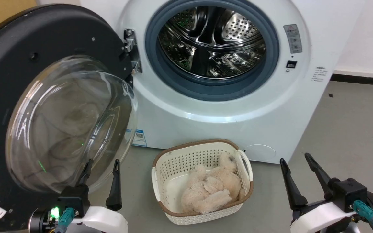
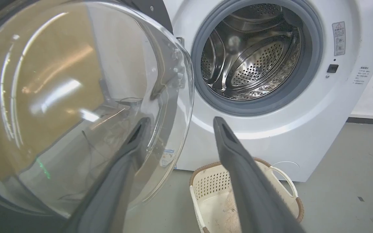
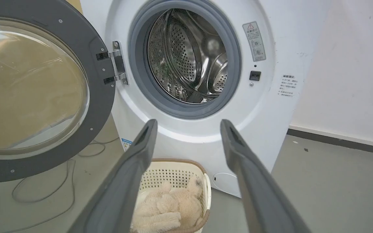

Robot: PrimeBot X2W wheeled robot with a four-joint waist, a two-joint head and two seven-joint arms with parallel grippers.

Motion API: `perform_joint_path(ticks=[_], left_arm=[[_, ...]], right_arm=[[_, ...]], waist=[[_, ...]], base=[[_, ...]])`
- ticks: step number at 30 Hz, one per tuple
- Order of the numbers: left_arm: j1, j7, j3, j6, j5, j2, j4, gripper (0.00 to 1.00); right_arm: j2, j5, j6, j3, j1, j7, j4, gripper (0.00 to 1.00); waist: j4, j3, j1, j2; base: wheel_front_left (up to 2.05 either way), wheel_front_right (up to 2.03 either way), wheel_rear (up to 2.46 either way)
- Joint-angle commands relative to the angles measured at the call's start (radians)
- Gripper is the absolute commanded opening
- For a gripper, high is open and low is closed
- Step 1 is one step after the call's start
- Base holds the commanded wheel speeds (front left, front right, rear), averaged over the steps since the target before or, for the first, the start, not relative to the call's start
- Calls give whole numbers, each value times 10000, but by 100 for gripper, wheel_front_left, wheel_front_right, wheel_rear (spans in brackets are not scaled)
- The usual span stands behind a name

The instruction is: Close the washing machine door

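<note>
Washing machine door (image 1: 57, 113) stands fully open, left of frame. Left claw (image 1: 103, 161) and right claw (image 1: 294, 157) wide, empty. Risk: left fingers (image 1: 115, 184) skid off curved glass (image 1: 76, 136); weak push leaves door ajar.

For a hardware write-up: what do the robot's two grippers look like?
Both the left gripper and right gripper have two long, dark, tapering fingers on a black block, with white wrist shells and teal cable plugs. A green light glows on the left one.
</note>
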Motion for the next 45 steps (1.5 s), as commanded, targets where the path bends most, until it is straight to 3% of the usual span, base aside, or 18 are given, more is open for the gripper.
perform_joint_path(ticks=[1, 45], left_arm=[[136, -111, 31, 55, -73, -2, -38, 100], [578, -1030, 230, 178, -560, -4, -352, 100]], right_arm=[[17, 92, 1, 36, 180, -101, 44, 100], [32, 810, 4, 1031, 38, -1019, 627, 100]], waist=[[93, -7, 0, 0], [2610, -23, 0, 0]], base=[[0, 0, 0], [0, 0, 0]])
